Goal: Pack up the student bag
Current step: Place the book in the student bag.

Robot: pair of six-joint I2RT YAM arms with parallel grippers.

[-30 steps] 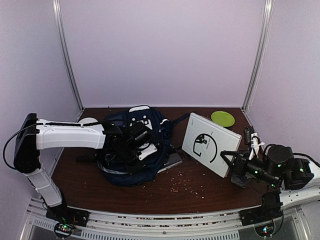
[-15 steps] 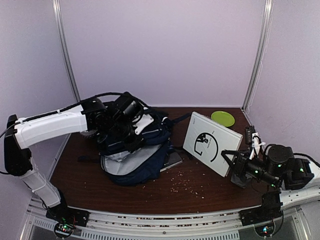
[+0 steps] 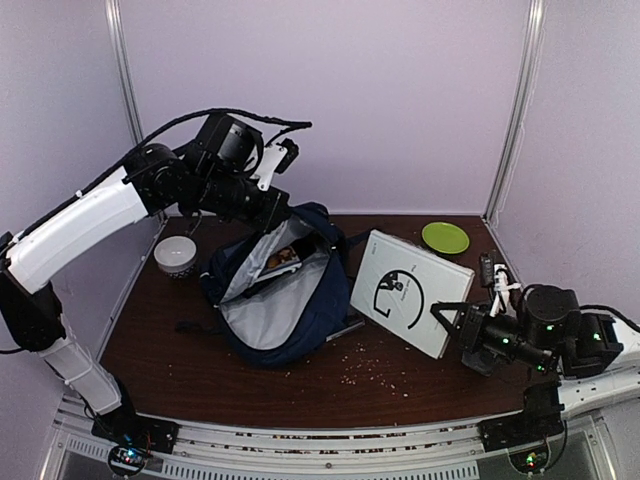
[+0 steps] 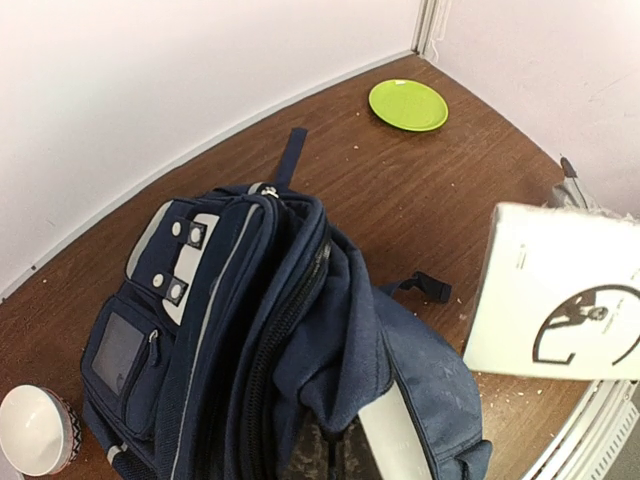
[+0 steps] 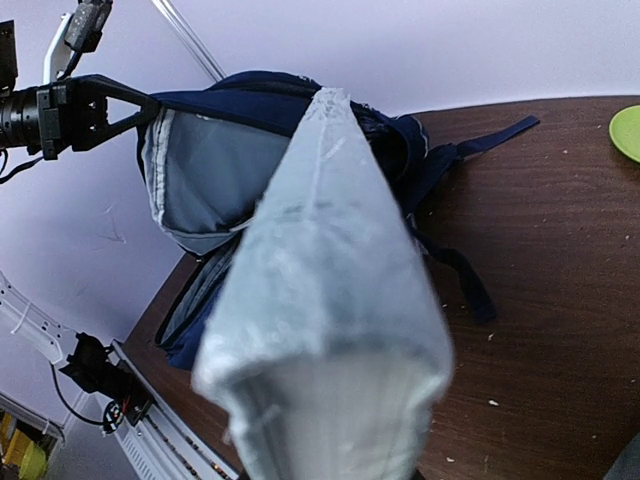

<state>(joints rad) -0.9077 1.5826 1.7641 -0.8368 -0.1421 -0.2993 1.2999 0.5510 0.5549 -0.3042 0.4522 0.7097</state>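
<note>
The left pincer (image 5: pixel 140 104) is clenched on the rim of the student bag (image 3: pixel 290 300), which gapes open mid-bench (image 3: pixel 400 385). The right pincer (image 3: pixel 447 318) grasps a tilted white book (image 3: pixel 405 290) beside the bag's mouth. A bowl (image 3: pixel 175 256) stands to the left and a green plate (image 3: pixel 445 237) behind.

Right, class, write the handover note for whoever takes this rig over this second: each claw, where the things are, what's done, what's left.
Left claw: shut on the student bag's top rim, holding its mouth open, grey lining showing.
Right claw: shut on the white book, tilted, right of the bag, apart from it.
Done: bag opened, book gripped.
Left: slide the book into the bag. Green plate and white bowl sit on the table, ungripped.
</note>
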